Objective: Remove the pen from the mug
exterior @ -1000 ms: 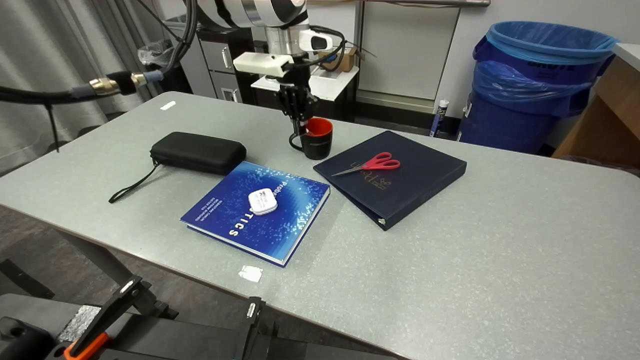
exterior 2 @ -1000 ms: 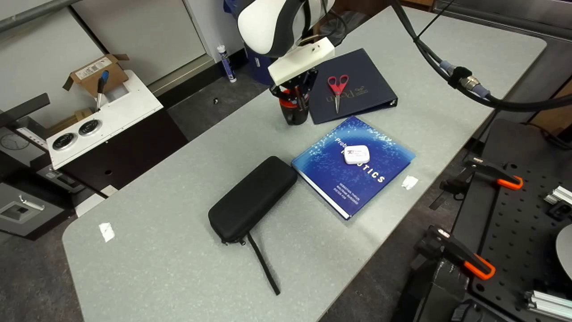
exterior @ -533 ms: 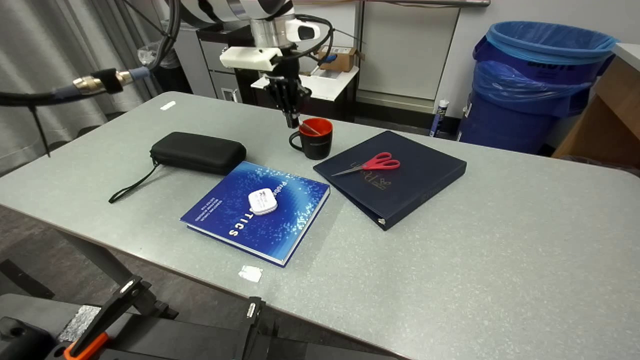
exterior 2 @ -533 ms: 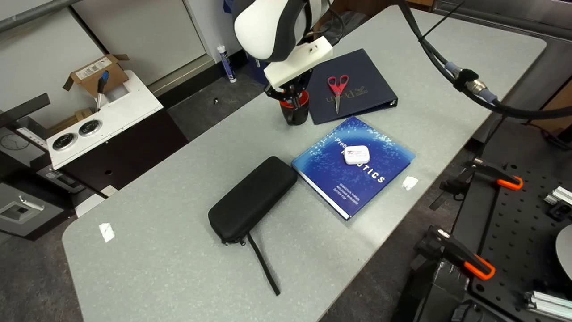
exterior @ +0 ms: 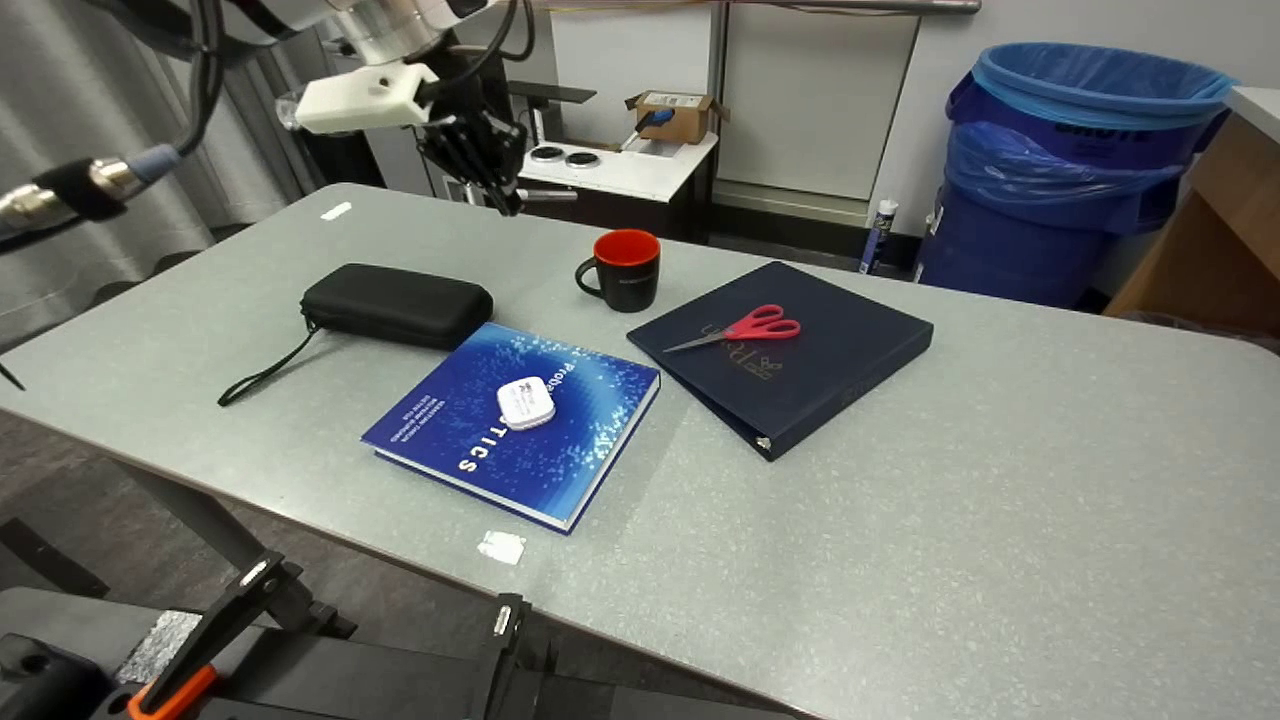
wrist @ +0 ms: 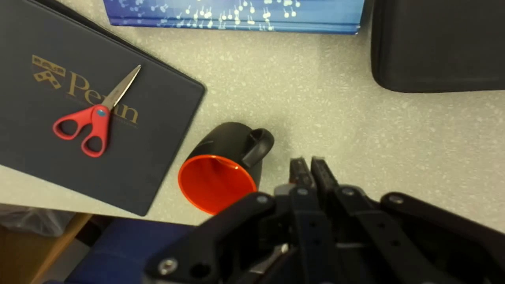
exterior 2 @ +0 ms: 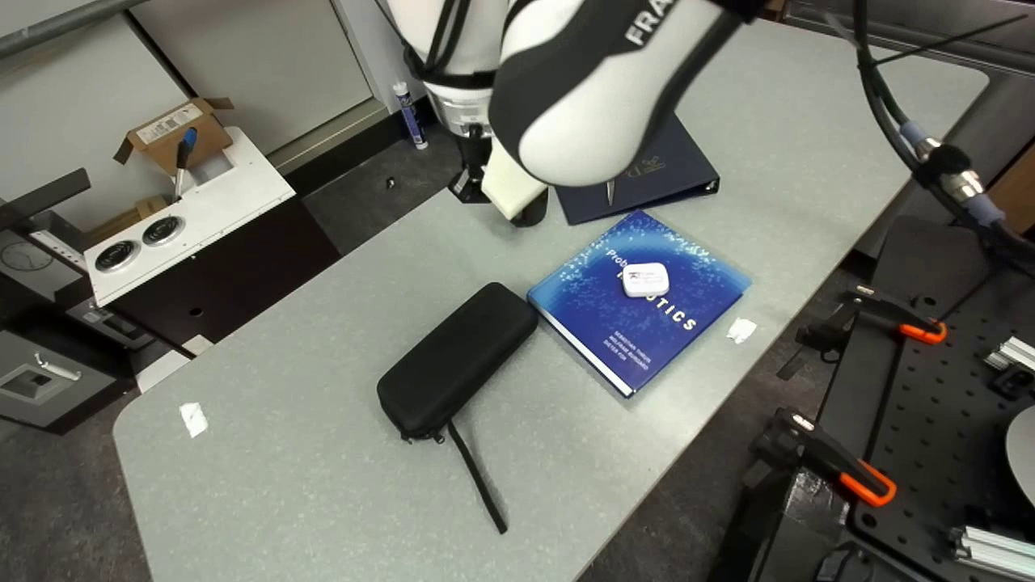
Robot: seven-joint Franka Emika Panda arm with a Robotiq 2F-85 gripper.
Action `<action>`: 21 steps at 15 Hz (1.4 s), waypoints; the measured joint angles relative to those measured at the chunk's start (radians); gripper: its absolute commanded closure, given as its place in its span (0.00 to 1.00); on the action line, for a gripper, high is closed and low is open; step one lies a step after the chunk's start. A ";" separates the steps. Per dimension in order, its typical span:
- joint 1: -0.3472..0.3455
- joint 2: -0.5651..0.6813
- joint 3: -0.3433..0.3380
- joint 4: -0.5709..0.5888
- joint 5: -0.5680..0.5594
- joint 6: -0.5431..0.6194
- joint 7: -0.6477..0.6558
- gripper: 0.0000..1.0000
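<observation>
Evidently the gripper [exterior: 510, 208], fingers [wrist: 300, 173] nearly together, pinches the pen [exterior: 547, 195], pointing toward three o'clock in an exterior view, the mug [exterior: 627, 275] apart at its four o'clock, so removal looks done, perhaps leaving a set-down.

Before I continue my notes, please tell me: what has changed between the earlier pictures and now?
The fingers, shut on the pen, have lifted it out of the mug and carried it up and to the left in an exterior view. The mug shifted slightly the same way, staying upright. The scissors, binder, blue book and black case lie as before.
</observation>
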 measured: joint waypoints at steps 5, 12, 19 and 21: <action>0.026 0.005 0.020 0.001 -0.107 0.003 0.107 0.98; -0.126 0.257 0.139 0.231 0.185 -0.080 -0.191 0.98; -0.138 0.402 0.149 0.453 0.258 -0.278 -0.322 0.47; -0.134 0.406 0.149 0.470 0.258 -0.297 -0.331 0.31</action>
